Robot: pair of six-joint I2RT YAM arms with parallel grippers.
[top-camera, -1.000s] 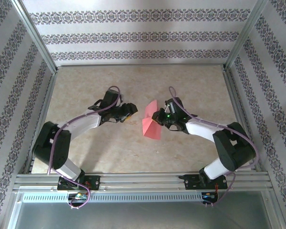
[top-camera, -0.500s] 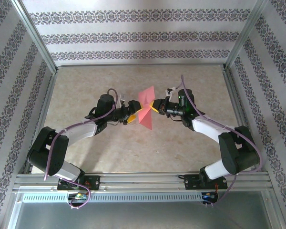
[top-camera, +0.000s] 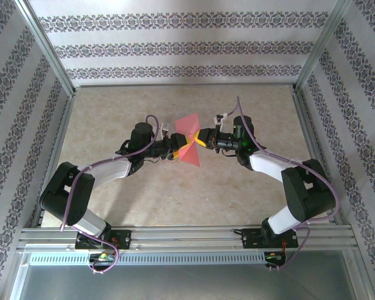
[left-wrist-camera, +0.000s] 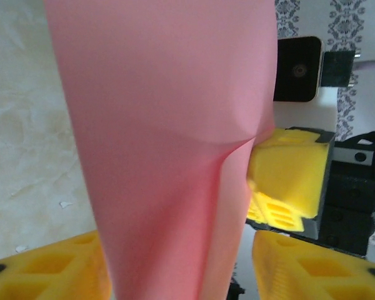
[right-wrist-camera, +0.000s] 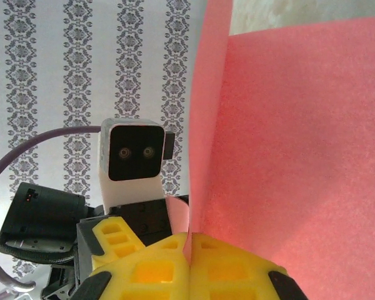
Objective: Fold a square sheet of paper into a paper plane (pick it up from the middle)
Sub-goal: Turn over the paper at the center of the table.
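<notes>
Two claws now meet at the sheet of paper (top-camera: 189, 130), whereas a second ago the left claw (top-camera: 173, 150) hung slightly apart to its left. Since then that arm has swung right to close in on the sheet. The right claw (top-camera: 199, 139) has carried the sheet left and farther from the bases, over the middle of the desk (top-camera: 250, 187). The sheet's far part, which stood steeply before, now lies broader and flatter to the overhead camera. The right claw is clamped on the sheet: in its wrist view the two yellow pads (right-wrist-camera: 144, 269) press together with a paper edge pinched in the seam between them. The left claw stands apart, its yellow fingers (left-wrist-camera: 56, 269) spread to either side of the paper. The left finger is just beside or touching the sheet, and I cannot tell which. Both wrist views cut the sheet off at the frame edges, so its full outline and the number of folds are hard to make out. From above, the paper covers part of each claw's tips, and its height over the desk cannot be judged. Seen from overhead, the sheet's long axis runs from a wide far end down to a pointed corner that aims near and slightly right.
</notes>
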